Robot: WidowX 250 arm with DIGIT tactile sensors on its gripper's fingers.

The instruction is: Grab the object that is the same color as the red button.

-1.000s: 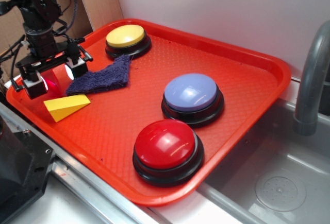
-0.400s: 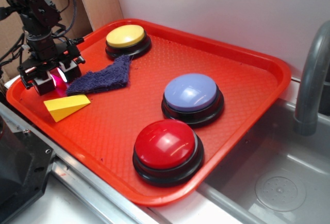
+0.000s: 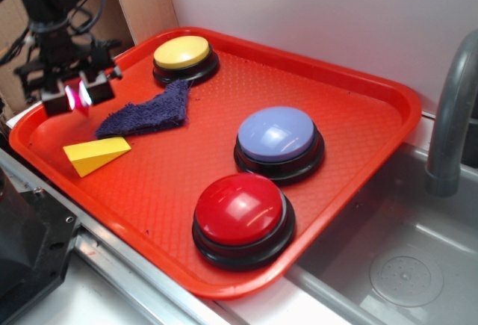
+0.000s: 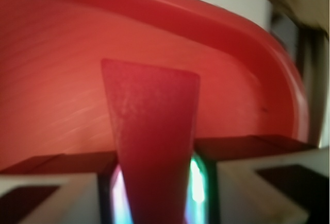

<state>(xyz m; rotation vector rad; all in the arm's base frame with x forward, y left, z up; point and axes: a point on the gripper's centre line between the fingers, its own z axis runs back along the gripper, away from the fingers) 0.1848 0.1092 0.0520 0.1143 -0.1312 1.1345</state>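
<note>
The red wedge block point(image 4: 152, 147) fills the middle of the wrist view, pinched between my two fingers and sticking out over the tray floor. In the exterior view my gripper point(image 3: 77, 93) hangs above the tray's back left corner, shut on that red block, of which only a pink-red sliver point(image 3: 73, 96) shows between the fingers. The red button point(image 3: 240, 216), a glossy dome on a black base, sits at the tray's front, far to the right of the gripper.
The red tray point(image 3: 358, 86) also holds a yellow button point(image 3: 183, 54) at the back, a lavender-blue button point(image 3: 278, 138) in the middle, a purple-blue cloth point(image 3: 148, 113) and a yellow wedge point(image 3: 95, 153) below the gripper. A sink and grey faucet point(image 3: 452, 116) stand right.
The gripper closed on the red block and has risen off the tray floor, moving up and slightly back. Everything else on the tray stayed where it was.
</note>
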